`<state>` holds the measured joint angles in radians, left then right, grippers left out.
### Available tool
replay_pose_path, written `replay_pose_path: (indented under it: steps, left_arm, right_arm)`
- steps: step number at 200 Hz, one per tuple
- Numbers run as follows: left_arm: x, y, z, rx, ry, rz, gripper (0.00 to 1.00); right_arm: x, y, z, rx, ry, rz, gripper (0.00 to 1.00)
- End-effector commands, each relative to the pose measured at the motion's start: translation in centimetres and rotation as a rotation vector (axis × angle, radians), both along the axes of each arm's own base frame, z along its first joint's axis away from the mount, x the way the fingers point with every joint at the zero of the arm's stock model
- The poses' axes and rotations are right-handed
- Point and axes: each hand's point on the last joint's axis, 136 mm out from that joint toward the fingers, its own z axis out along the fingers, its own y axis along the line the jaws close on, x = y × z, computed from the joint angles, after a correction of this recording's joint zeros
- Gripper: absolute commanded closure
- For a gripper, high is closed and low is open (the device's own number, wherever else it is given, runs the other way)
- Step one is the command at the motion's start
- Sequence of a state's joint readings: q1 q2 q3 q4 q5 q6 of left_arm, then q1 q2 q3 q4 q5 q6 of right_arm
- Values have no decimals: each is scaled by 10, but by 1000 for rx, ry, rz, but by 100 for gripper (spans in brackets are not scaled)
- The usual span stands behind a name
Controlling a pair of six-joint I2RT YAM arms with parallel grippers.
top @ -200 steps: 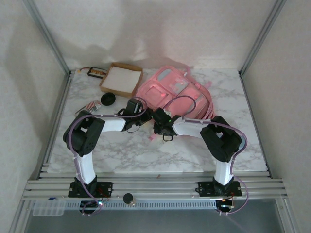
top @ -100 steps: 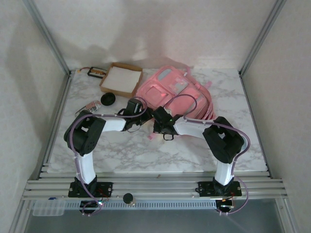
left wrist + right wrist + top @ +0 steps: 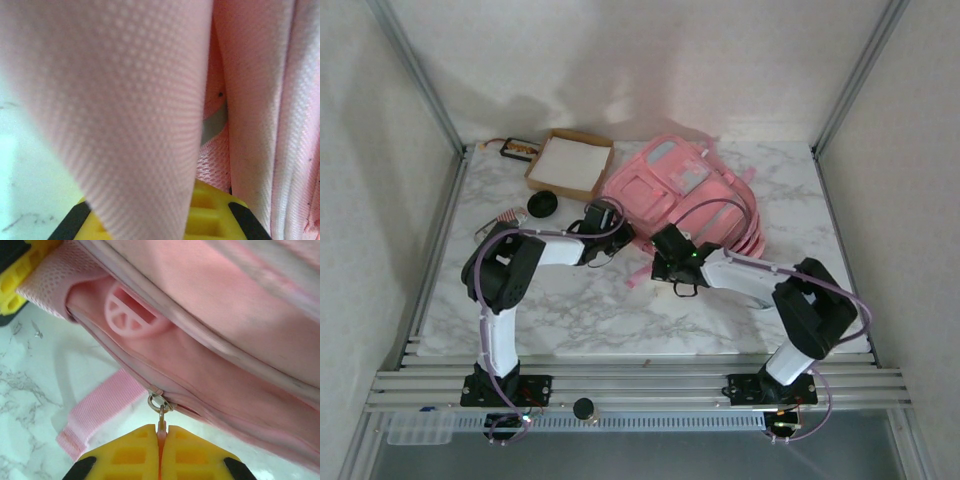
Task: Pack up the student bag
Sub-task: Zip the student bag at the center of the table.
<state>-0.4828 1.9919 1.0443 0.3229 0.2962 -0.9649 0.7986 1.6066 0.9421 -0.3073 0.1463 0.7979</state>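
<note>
The zip pull (image 3: 161,416) is now being pinched by the closed right gripper (image 3: 161,432), a fold of the far-centre bag (image 3: 675,185) by the left gripper (image 3: 617,232), wider before; its fingertips are being hidden.

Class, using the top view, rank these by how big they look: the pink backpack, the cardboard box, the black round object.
Largest to smallest:
1. pink backpack
2. cardboard box
3. black round object

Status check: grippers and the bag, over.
Left gripper shut on student bag fabric. Right gripper shut on zipper pull; zip partly open. Loose strap beside it, nothing blocking.
</note>
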Motion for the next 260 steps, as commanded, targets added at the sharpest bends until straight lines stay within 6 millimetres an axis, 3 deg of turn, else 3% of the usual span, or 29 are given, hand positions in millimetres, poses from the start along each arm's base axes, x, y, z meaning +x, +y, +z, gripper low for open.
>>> replay_pose_path:
  steps: [1,32,61,67,76,85,107,130,155,193,207,231,250,260]
  left_arm:
    - [38,50,5,91,-61,154,100]
    - [67,75,19,149,-97,128,100]
    - [70,58,54,79,-181,15,100]
    - [66,54,59,70,-182,-2,90]
    - [57,49,67,37,-180,-30,71]
    - [44,48,73,-2,-173,-33,60]
    - [-4,49,73,-81,-120,-3,46]
    - [-50,30,74,-192,-67,45,43]
    - [-90,-6,72,-385,-11,57,47]
    - [-105,-29,59,-443,53,113,56]
    - [-105,-32,51,-430,69,147,60]
    - [-99,-31,42,-415,74,194,75]
    - [-94,-12,35,-375,58,271,98]
    - [-89,-1,35,-331,37,295,100]
  right_arm:
    - [-38,-26,5,-32,93,11,97]
    - [-58,-48,8,10,138,-1,100]
    - [-58,-4,22,123,118,131,100]
    - [-57,8,23,121,116,162,100]
    - [-56,21,25,115,116,188,100]
    - [-54,32,29,130,111,211,100]
    - [-50,44,36,187,84,230,100]
    - [-48,44,33,166,80,245,100]
    - [-48,48,32,186,66,260,100]
    - [-46,47,32,191,43,261,100]
    - [-46,46,29,187,41,258,100]
    - [-46,42,25,171,46,252,100]
    - [-49,29,25,120,51,220,100]
    - [-52,19,26,98,56,200,100]
